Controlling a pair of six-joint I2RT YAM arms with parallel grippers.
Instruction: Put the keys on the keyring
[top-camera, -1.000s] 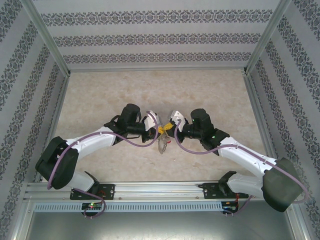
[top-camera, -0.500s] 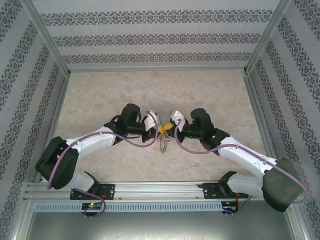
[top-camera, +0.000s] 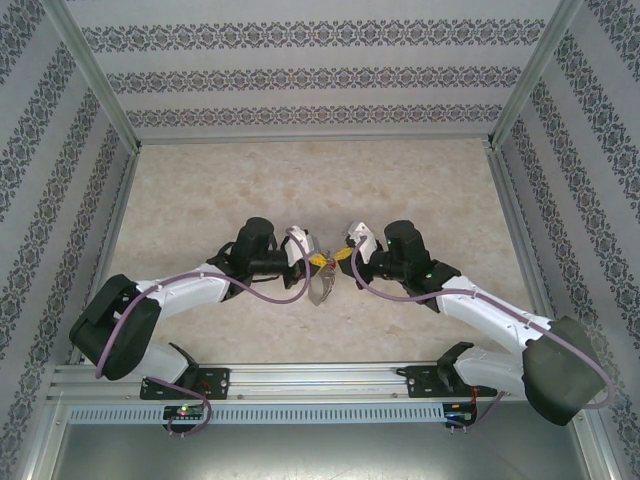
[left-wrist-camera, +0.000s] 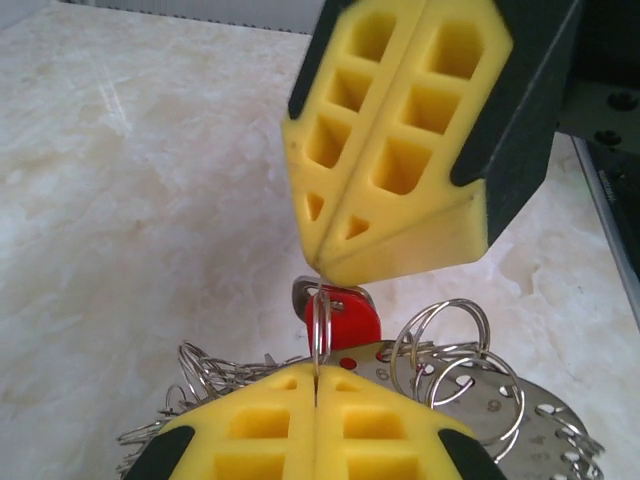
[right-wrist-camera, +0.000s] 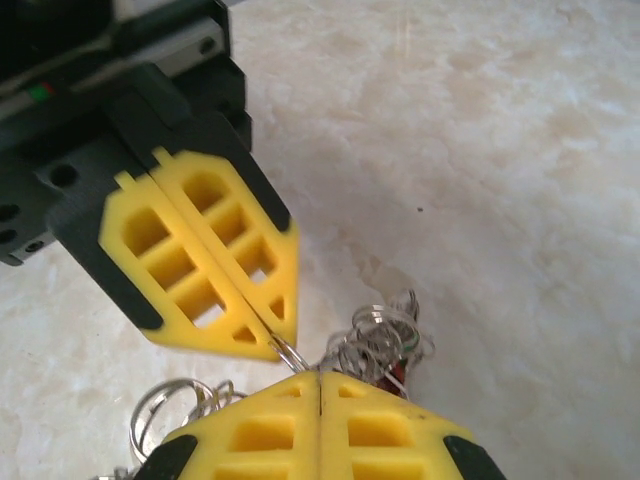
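- The left gripper (left-wrist-camera: 316, 385) and right gripper (left-wrist-camera: 335, 245) are held tip to tip above the table (left-wrist-camera: 130, 200). Each pair of pads is pressed together on the keyring (left-wrist-camera: 320, 325).
- Its thin silver loop is seen edge-on, and both ends are hidden in the pads.
- One red key (left-wrist-camera: 352, 322) is seen just behind the loop; whether it is threaded cannot be told.
- Small rings (left-wrist-camera: 450, 335) are bunched below, cut off by the frame.

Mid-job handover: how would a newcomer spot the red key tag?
On the marbled table, find the left claw and right claw, yellow foam tips nearly meeting. Between those tips sits a small red plastic key tag, behind a thin silver ring; its neighbours are bare silver rings.
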